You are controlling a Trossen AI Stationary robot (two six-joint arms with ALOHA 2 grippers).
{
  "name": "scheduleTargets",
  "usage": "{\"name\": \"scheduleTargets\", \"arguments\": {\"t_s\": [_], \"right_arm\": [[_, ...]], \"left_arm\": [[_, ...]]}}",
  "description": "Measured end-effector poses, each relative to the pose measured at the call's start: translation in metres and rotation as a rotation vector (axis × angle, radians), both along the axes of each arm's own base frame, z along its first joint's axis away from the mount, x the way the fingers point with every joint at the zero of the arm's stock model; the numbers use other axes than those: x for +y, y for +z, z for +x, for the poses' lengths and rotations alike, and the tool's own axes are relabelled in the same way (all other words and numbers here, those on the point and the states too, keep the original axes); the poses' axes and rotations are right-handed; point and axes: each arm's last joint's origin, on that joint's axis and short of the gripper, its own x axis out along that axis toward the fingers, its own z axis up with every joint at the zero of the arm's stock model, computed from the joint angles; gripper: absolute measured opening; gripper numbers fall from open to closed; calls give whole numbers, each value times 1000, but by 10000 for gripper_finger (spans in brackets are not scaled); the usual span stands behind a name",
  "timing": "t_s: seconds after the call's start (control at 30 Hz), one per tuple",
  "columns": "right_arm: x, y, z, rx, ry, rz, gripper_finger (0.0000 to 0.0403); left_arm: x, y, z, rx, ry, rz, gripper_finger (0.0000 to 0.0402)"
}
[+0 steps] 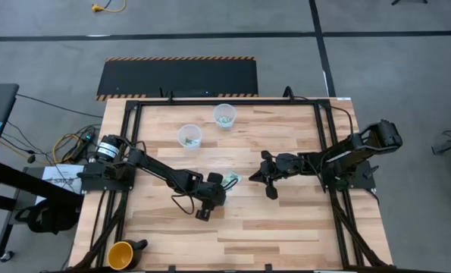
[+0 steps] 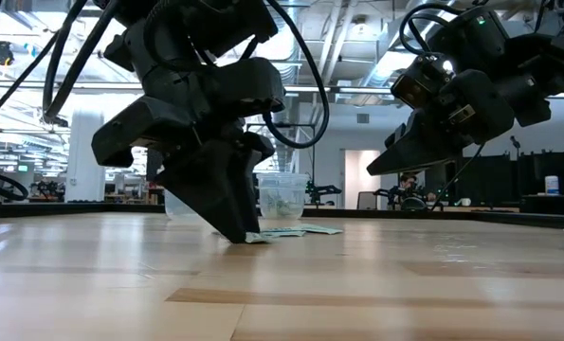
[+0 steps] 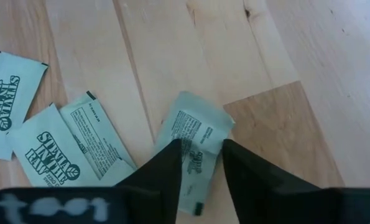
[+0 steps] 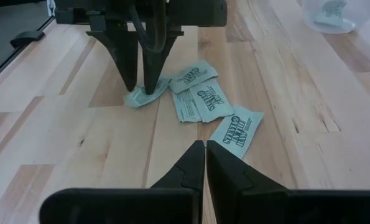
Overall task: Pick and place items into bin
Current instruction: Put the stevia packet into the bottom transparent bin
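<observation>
Fingers (image 3: 166, 174) of the left gripper (image 4: 140, 84) straddle one mint-green packet (image 3: 194, 146) that lies flat on the table (image 1: 286, 220) — tips down on the wood at either side, with the packet between them, not lifted; whether they pinch it yet I cannot tell. Just beside it lie the other packets (image 4: 203, 99), loosely overlapping, one (image 4: 236, 132) a little apart toward the right gripper (image 4: 204, 158). That gripper hangs above the table near the pile, jaws pressed together — empty. Two clear plastic cups (image 1: 207, 126) stand farther back, each with packets inside.
</observation>
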Motion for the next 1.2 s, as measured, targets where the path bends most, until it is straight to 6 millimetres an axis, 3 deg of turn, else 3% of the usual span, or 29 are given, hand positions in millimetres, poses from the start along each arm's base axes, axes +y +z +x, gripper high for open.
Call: {"name": "scheduleTargets", "arguments": {"t_s": [0.5, 0.63, 0.93, 1.2], "right_arm": [[0, 0, 0, -2, 0, 0, 10], [0, 0, 0, -2, 0, 0, 10], [0, 0, 0, -2, 0, 0, 10], [0, 0, 0, -2, 0, 0, 10]], "left_arm": [[1, 0, 0, 3, 55, -9, 9], [3, 6, -4, 8, 90, 20, 3], [13, 50, -22, -41, 184, 159, 2], [46, 95, -57, -36, 393, 456, 2]]}}
